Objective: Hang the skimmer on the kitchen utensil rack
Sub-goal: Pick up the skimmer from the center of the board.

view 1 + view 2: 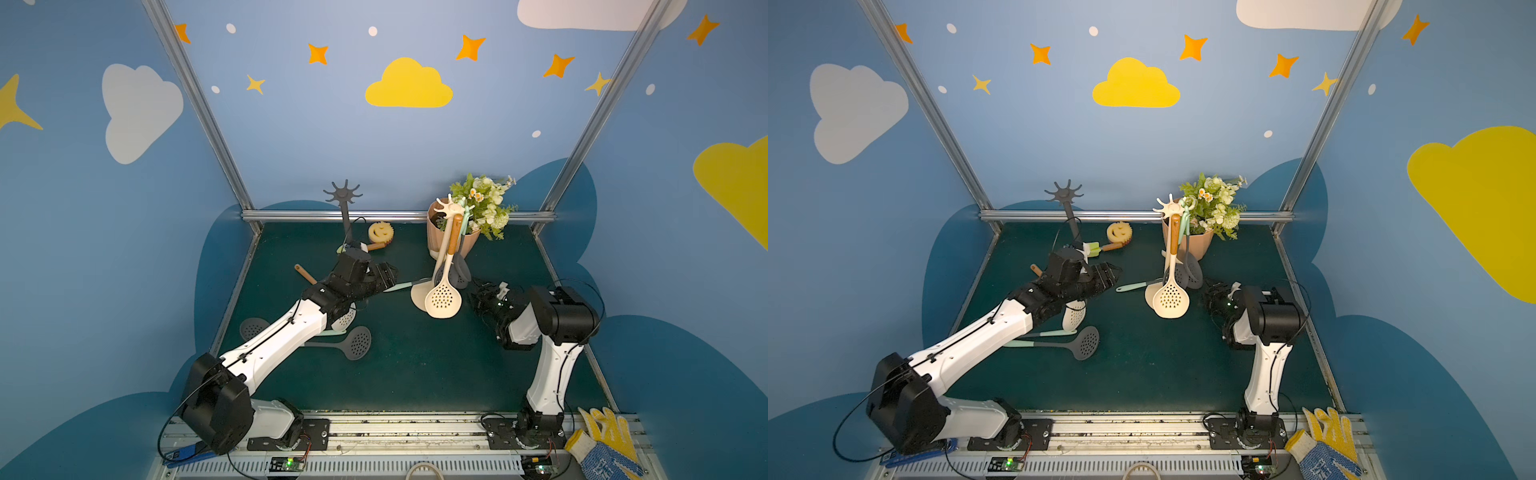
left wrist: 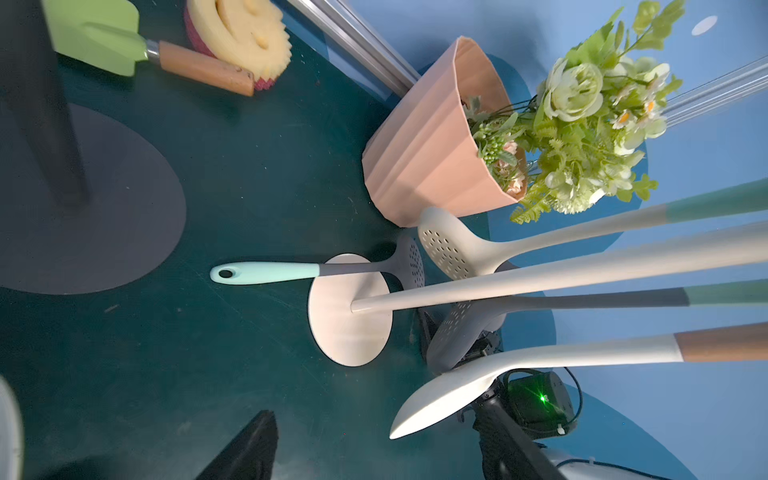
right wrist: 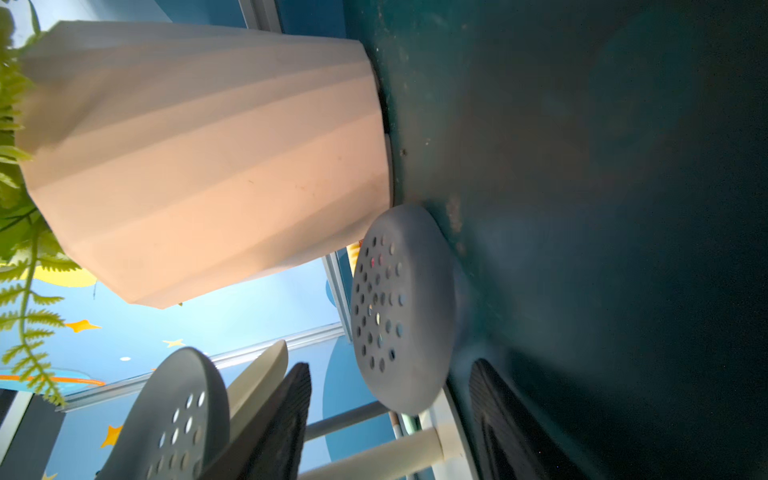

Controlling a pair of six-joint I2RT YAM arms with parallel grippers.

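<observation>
Skimmer not yet hung; judged to be at the reach-for-the-handle step.

Dark green table under everything. Left arm stretched across it toward the cream rack; right arm folded low on the rack's opposite side. Pink flower pot just behind the rack. Hanging from the rack's prongs: a cream wooden-handled skimmer, with others behind it. Spare skimmers flat on the table, well apart from the rack, partly under the left arm.

Lies on the table beside the rack: grey head tipped on edge by the rack's round base, mint handle pointing away from the rack, hanging hole at the free end.

Left gripper near that free end, not touching it. Both fingers in the wrist view, set wide apart, nothing gripped; jaws apparently spread. Right gripper low near the rack's base, fingers parted, empty, the grey head ahead of them.

Next, probably: lower the left jaws across the mint handle short of the hole, pinch, lift, tip upright, then thread the hole over a free prong atop the rack without knocking the hung ones.
</observation>
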